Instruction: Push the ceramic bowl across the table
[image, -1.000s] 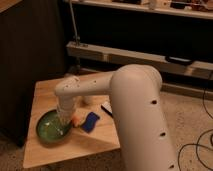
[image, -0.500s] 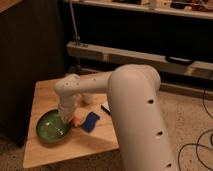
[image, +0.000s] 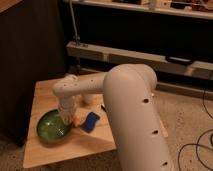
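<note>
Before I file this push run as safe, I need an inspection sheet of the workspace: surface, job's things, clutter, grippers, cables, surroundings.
Surface: wooden table, light planks.
Job's things: green ceramic bowl, upright at the table's front left.
Clutter: blue object right of the bowl; small orange item between them, kind unclear.
Grippers: pincer shut, lowered at the bowl's right rim; whether it touches cannot be told.
Cables: dark cables at far right, off the table.
Surroundings: dark cabinet on the left; metal rail behind.
</note>
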